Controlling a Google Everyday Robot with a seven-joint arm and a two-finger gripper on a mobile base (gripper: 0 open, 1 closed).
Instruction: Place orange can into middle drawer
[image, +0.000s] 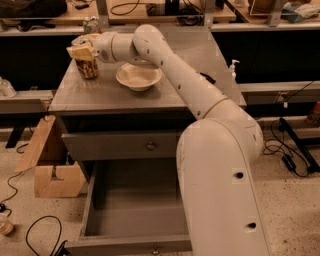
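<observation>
A speckled pale floor (25, 200) fills the left edge, with a black cable (30, 231) looping over it and an open cardboard box standing just beside the cabinet. The cabinet's grey worktop (115, 95) is flat and matte, with a wooden bench (50, 19) running along the back of the room behind it and dark space beneath that bench. Near the worktop's back-left corner the orange can (89, 67) stands upright on the surface, its mottled brown-gold print too small to read. The pincer (82, 50) sits right on top of it, its tan fingers closed narrowly around the can's upper end. Behind it, on the bench, a pale can (91, 22) shows, its label also unreadable. Just to the right of the orange can, apart from it, a white bowl (138, 76) rests on the worktop. The cream arm (200, 100) stretches from the pincer over the bowl's rear edge and down to a bulky base at the lower right. Below the worktop the upper drawer (110, 146) is shut, its round knob (150, 146) centred; under it the middle drawer (135, 210) is pulled out, its grey floor bare. Farther right a small white pump bottle (232, 70) stands near the worktop's edge, and black cables (287, 155) trail over the floor.
</observation>
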